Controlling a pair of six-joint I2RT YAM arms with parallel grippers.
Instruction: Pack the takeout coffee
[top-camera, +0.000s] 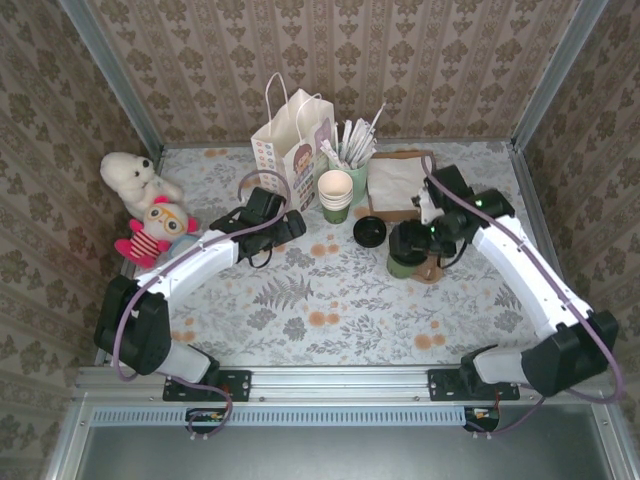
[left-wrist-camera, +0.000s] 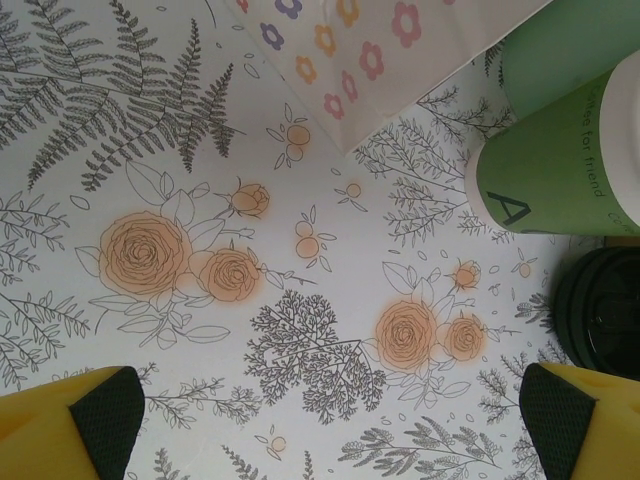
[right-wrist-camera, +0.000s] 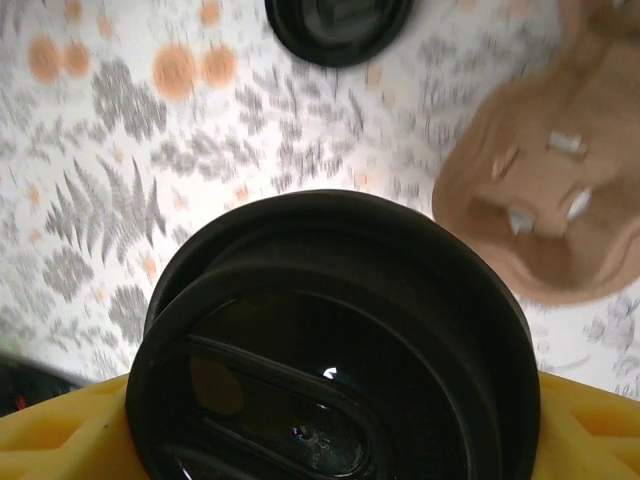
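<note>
Green paper cup (top-camera: 402, 267), glossy round lid (right-wrist-camera: 330, 330), in right hand (top-camera: 410, 243).

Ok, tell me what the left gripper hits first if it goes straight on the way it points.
Probably the paper bag: its lower corner sits ahead of the open left gripper. The stacked cups lie right of that line. Depth is unclear; it may meet the table first.

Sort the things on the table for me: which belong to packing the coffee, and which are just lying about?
For the job: takeout coffee; white paper bag.

Lying about: stack of cream cups; straw holder; loose black lid; napkins; white plush toy; pink plush toy.
</note>
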